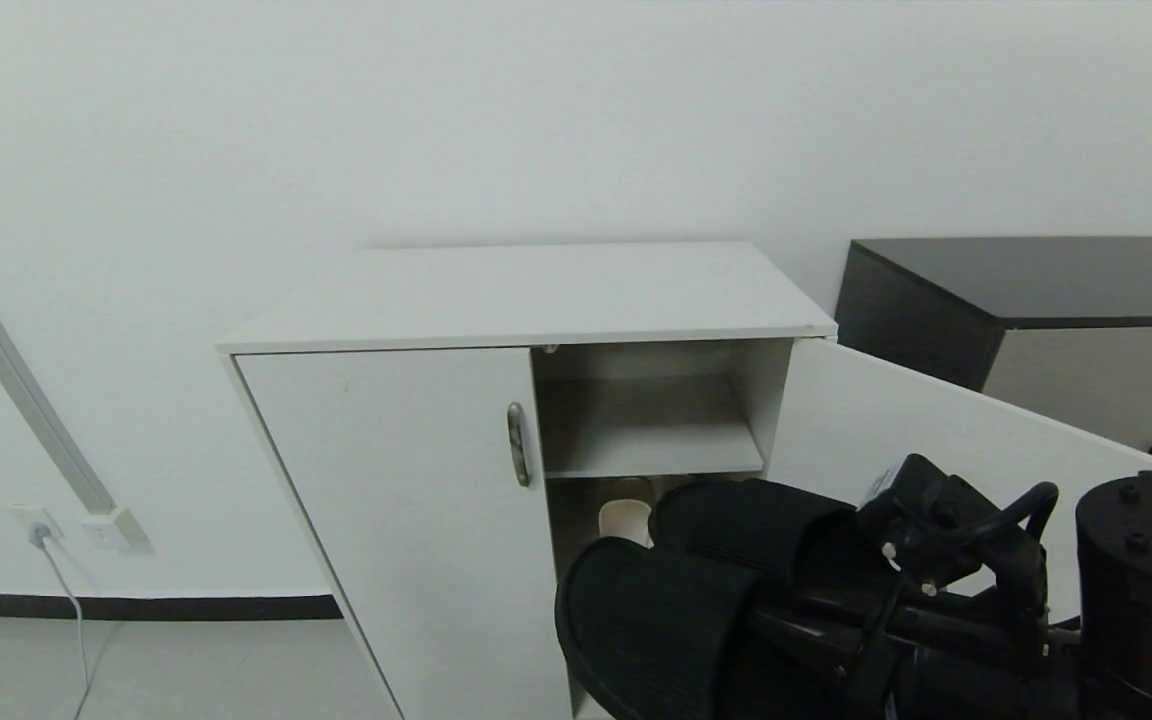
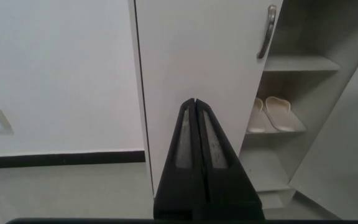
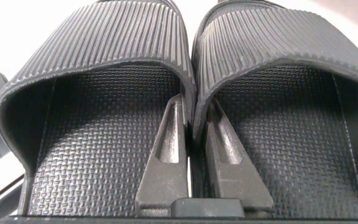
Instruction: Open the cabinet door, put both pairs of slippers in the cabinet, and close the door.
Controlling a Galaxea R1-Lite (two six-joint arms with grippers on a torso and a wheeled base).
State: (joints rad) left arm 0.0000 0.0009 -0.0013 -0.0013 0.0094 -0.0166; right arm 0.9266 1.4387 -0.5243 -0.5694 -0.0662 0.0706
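R door (image 1: 936, 430) of cabinet (image 1: 536, 290) swung wide, its far edge near the dark desk (image 1: 1036, 280); L door (image 1: 396, 500) shut. Open R half: free room over upper shelf (image 1: 651, 425), beige slippers (image 2: 272, 115) side by side on the shelf below. Low, just in front of that opening, hang the black slippers (image 1: 696, 590). R gripper (image 3: 194, 155): fingers (image 3: 165, 155) pinch the pair's touching inner walls, one finger inside each slipper. L gripper (image 2: 195, 143): fingers pressed together, nothing btwn them, facing L door, apart from it.
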